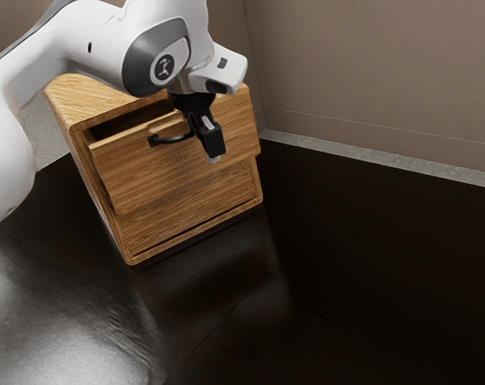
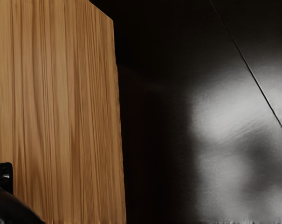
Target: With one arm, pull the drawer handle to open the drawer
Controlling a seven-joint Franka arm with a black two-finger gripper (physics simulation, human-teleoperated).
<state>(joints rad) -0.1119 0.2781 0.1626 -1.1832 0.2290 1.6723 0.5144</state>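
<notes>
Drawer (image 1: 170, 172) sits partly out of its cabinet (image 1: 72, 90), the handle (image 1: 168, 139) just beside the gripper (image 1: 213, 152). Whether the gripper grips the handle, I cannot tell. Judging by the gap, more pulling remains.

text: none readable in either view
joint cap (image 1: 163, 66): grey disc on the arm (image 1: 34, 72) just above the hand (image 1: 212, 151), bearing a small white emblem
emblem: a stylised symbol, no letters or numbers legible
</notes>
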